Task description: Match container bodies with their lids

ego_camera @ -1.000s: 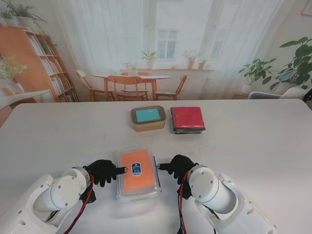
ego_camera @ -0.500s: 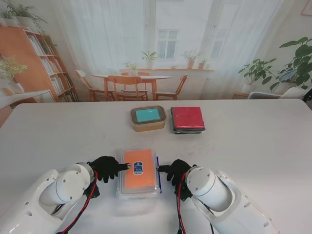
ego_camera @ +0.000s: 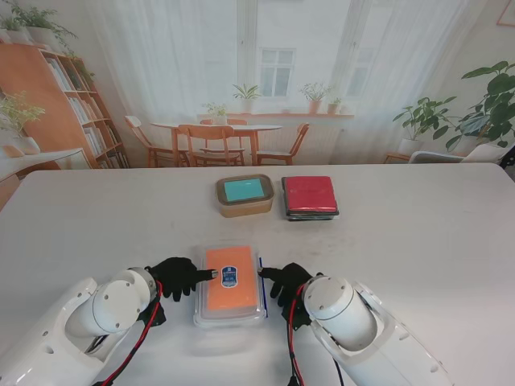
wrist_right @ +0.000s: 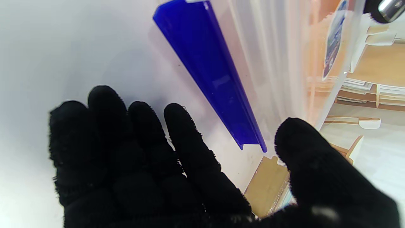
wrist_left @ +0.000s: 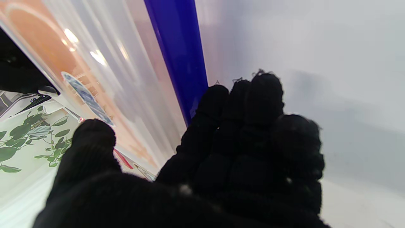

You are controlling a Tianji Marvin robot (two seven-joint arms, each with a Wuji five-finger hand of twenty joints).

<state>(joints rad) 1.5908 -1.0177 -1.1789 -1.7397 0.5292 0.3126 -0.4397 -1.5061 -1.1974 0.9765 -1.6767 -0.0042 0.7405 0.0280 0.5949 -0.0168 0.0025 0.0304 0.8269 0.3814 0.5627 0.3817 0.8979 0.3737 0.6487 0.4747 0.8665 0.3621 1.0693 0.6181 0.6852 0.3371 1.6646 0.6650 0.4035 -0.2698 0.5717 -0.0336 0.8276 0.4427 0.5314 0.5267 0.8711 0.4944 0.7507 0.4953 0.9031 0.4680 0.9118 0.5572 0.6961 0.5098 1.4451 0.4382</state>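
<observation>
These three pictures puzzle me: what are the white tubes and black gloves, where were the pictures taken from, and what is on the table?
The white tubes are a robot's two arms; the black gloves are its five-fingered hands. The wide picture comes from a camera on the robot's stand, looking down at the white table. The two close-ups come from cameras on each wrist and appear upside down.

The left hand and right hand flank a clear container with an orange lid, fingers at its sides; whether they grip it is unclear. Its blue side clip shows in the close-ups. Farther away sit a tan container with a teal lid and a red-lidded container.
</observation>
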